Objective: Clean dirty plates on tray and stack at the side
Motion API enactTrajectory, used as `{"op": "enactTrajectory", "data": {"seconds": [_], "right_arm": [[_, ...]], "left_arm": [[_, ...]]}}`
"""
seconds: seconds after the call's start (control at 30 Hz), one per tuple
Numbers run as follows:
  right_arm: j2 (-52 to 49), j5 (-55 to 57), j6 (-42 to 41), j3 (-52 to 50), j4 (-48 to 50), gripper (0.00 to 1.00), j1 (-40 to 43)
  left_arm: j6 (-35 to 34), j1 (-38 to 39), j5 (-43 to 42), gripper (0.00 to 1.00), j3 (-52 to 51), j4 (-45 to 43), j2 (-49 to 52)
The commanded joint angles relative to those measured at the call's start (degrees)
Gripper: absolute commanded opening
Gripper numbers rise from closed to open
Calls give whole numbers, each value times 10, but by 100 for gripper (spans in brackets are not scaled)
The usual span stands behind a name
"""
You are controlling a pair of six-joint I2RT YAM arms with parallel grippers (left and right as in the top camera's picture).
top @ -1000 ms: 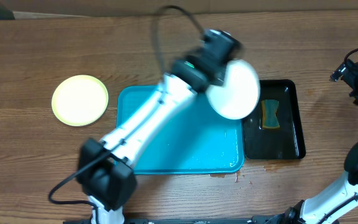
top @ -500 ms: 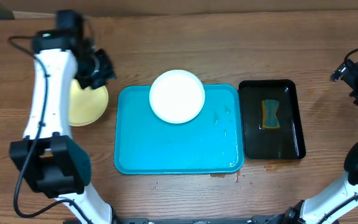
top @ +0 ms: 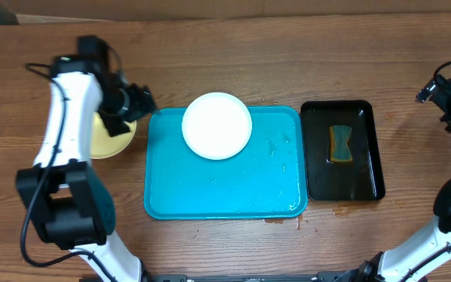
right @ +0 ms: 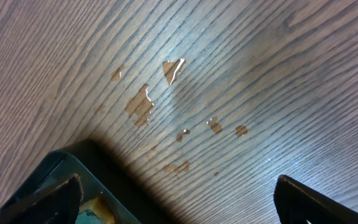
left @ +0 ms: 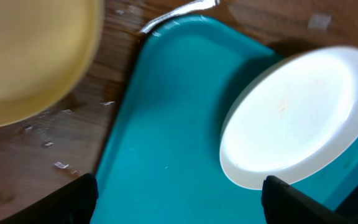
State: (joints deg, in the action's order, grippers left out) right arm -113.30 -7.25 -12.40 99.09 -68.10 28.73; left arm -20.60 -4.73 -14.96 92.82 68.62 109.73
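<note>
**Left hand beside the tray, white plate to its right**

Overhead and wrist views of the table (top: 288, 47). The left hand (top: 131, 103) hangs at the left end of the tray (top: 225, 188), over the right edge of the pale yellow plate (top: 104, 142), which lies on the table just outside the tray. Its fingers (left: 82, 199) are spread wide with nothing between them.

The white plate (top: 217, 125) sits at the far side of the tray, its far edge overlapping the tray's far rim. From the left hand it lies to the robot's right, near and at about the same depth on the table. The left wrist view shows it across a bare strip of tray floor. Only these two plates are visible.

The right hand (right: 179, 208) is also open and empty. It is over bare, water-spotted table beyond the black tray (top: 366, 168), which holds a sponge (top: 340, 144). The black tray lies between the right hand and the white plate, so the left hand is the nearer of the two.

A round plate has no long axis. The relation that matters is therefore the line from the left hand to the plate's near-left rim. A short reach to the robot's right would probably bring the open fingers to that rim. Where the plate overhangs the tray rim, there may be room for a finger beneath it. Whether the white plate is already clean cannot be told; at most a faint tint shows near its centre.
</note>
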Motion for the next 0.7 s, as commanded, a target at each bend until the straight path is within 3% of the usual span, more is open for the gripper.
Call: {"op": "enactTrajectory", "data": {"seconds": [0.0,0.17,0.2,0.33,0.47,0.67], "right_arm": [[14,-1,-2,6,4,100,-1],[14,-1,-2,6,4,100,-1],[14,-1,-2,6,4,100,-1],[14,-1,-2,6,4,100,-1],[14,-1,-2,6,4,100,-1],[14,-1,-2,6,4,100,-1]], "left_arm": [[13,53,1,84,-58,-46,-16],[11,115,24,83,-115,-138,-16],[5,125,40,92,-122,-152,-16],[-27,153,94,94,-144,-184,-16],[-28,163,115,89,-155,-199,-14],[-28,166,104,73,-178,-230,-14]]}}
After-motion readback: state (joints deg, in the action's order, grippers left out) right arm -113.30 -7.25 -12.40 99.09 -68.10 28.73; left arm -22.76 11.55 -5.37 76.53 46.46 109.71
